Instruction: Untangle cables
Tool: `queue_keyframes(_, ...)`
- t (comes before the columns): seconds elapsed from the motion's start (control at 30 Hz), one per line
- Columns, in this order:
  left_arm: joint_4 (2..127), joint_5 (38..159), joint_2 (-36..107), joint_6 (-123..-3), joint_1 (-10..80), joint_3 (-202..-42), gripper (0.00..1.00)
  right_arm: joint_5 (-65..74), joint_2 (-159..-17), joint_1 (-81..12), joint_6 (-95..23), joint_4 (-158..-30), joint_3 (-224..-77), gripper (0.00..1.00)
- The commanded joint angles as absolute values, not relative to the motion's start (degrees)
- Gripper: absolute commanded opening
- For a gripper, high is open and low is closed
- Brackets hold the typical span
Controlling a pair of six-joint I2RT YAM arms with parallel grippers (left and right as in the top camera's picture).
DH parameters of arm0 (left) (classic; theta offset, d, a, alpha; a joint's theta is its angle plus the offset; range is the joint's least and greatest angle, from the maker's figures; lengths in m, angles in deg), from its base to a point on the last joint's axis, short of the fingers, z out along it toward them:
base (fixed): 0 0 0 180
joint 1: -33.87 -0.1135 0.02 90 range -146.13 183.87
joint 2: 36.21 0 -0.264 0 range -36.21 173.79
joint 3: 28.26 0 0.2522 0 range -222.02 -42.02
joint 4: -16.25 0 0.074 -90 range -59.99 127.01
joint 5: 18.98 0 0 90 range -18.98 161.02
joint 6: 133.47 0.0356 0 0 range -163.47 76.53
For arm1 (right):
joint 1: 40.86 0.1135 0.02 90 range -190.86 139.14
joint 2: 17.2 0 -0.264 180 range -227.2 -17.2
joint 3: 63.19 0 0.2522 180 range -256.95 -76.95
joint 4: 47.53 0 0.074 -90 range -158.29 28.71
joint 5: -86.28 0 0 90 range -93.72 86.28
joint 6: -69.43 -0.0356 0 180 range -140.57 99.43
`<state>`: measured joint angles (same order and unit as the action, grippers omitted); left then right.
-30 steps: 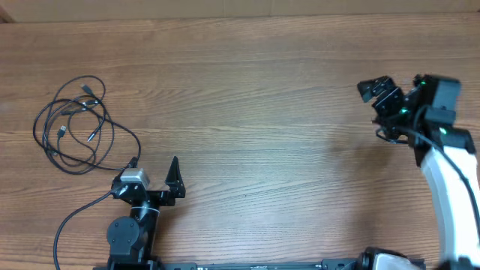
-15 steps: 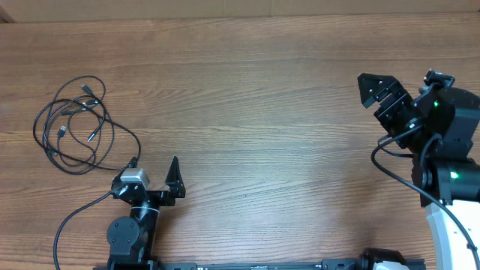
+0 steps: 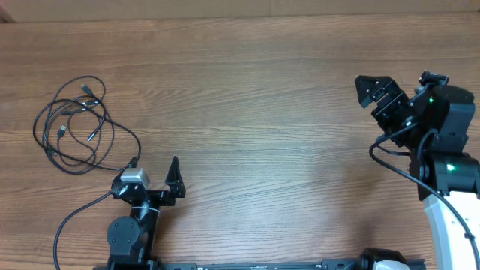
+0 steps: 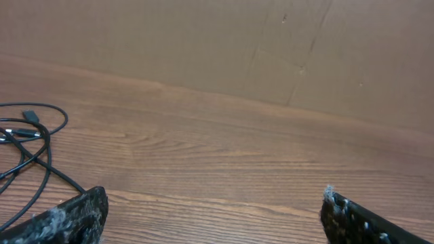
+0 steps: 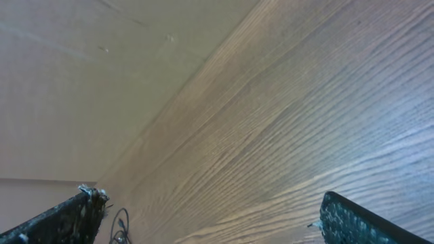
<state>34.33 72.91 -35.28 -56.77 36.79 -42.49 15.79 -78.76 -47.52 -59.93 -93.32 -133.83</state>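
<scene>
My left fingers (image 3: 154, 163) stand spread wide and hold nothing, raised over the near part of the surface (image 3: 262, 112). The cables (image 3: 75, 124) lie in loose, overlapping loops on the left part of the surface, just ahead of those fingers and to their left. 1 strand curves right up to my left fingertip; I cannot tell whether it touches. In my left wrist view the loops fill the lower left corner, and bare wood runs from there to the cardboard wall (image 4: 203, 41) along the far edge.

My right fingers (image 3: 397, 81) are also wide apart and empty, raised over the right side and pointing up and left, well apart from the cables. Between my 2 arms the whole middle of the surface is bare wood.
</scene>
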Motion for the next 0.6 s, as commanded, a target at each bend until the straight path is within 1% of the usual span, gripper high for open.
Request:
queue_keyframes(0.0, 34.46, 73.37, -35.19, -55.87, 37.01, -42.34, 0.99, 15.41, -74.63, -47.23, -59.6, -93.3, -131.47, 1.0)
queue_keyframes(0.23, 34.43, 73.37, -35.19, -55.89, 37.01, -42.34, 1.0, 15.41, -64.25, -44.83, -59.6, -94.15, -125.85, 1.0)
queue_keyframes(0.57, 34.46, 73.37, -35.19, -55.87, 37.01, -42.34, 0.99, 15.41, -56.18, -36.02, -59.6, -95.02, -120.41, 1.0)
